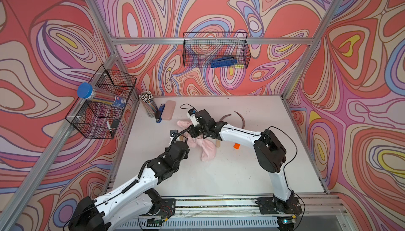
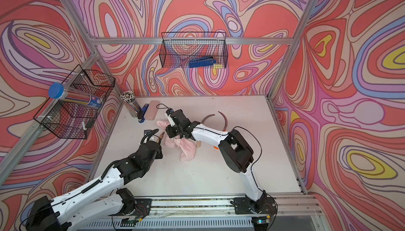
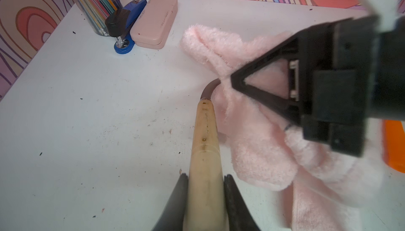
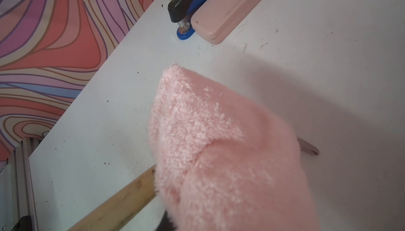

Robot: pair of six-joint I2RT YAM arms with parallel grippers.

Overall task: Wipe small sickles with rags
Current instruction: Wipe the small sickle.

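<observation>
My left gripper (image 3: 206,178) is shut on the pale wooden handle of a small sickle (image 3: 205,144). Its dark blade curves into the pink rag (image 3: 258,148) and is hidden there. My right gripper (image 3: 234,80) pinches the rag around that blade. In the right wrist view the rag (image 4: 219,153) covers the jaws; the handle (image 4: 122,201) and a blade tip (image 4: 309,147) stick out. In a top view both grippers (image 1: 183,141) (image 1: 191,133) meet over the rag (image 1: 208,151). Two more sickle blades (image 1: 225,118) (image 1: 241,120) lie behind my right arm, with a wooden handle end (image 1: 218,143) and an orange handle (image 1: 236,145).
A rigid pink case (image 1: 168,110), a blue stapler (image 1: 160,113) and a cup of pencils (image 1: 149,107) stand at the table's back left. One wire basket (image 1: 103,104) hangs on the left wall. Another wire basket (image 1: 215,50) on the back wall holds a blue tool.
</observation>
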